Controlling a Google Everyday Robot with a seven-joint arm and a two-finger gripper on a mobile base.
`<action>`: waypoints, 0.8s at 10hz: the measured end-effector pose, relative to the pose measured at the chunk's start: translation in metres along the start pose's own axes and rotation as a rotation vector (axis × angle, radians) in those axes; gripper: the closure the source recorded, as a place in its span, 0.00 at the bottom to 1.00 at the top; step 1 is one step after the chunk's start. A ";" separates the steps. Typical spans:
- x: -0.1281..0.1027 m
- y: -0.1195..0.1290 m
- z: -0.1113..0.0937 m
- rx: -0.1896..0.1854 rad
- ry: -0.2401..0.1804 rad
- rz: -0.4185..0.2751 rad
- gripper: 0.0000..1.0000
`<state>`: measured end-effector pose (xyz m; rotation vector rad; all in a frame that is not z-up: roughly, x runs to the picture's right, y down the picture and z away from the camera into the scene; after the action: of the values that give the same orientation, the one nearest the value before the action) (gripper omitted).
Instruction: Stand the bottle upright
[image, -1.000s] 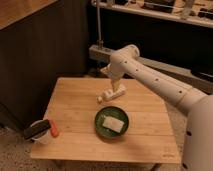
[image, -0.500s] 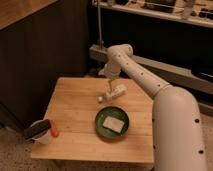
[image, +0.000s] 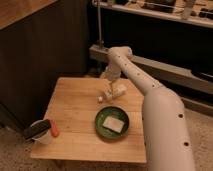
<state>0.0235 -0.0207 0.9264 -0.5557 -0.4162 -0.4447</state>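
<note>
The small white bottle (image: 113, 93) lies on its side on the wooden table (image: 75, 107), cap toward the left front, just behind the green bowl (image: 112, 123). My gripper (image: 109, 81) hangs at the end of the white arm above the bottle's middle, not touching it. The arm reaches in from the lower right and bends over the table's far edge.
The green bowl holds a pale rectangular block (image: 113, 123). A white cup (image: 39, 134) with a dark object and an orange item (image: 53, 130) stands at the table's front left corner. Dark cabinets and a metal rail (image: 150, 62) stand behind the table.
The gripper has come down to just above the lying bottle. The bottle has not moved.
</note>
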 end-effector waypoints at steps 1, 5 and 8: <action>-0.001 0.006 0.009 -0.013 -0.004 -0.003 0.20; -0.004 0.015 0.030 -0.021 -0.008 -0.012 0.20; -0.005 0.017 0.033 -0.029 -0.001 -0.010 0.20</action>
<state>0.0202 0.0129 0.9424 -0.5822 -0.4138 -0.4603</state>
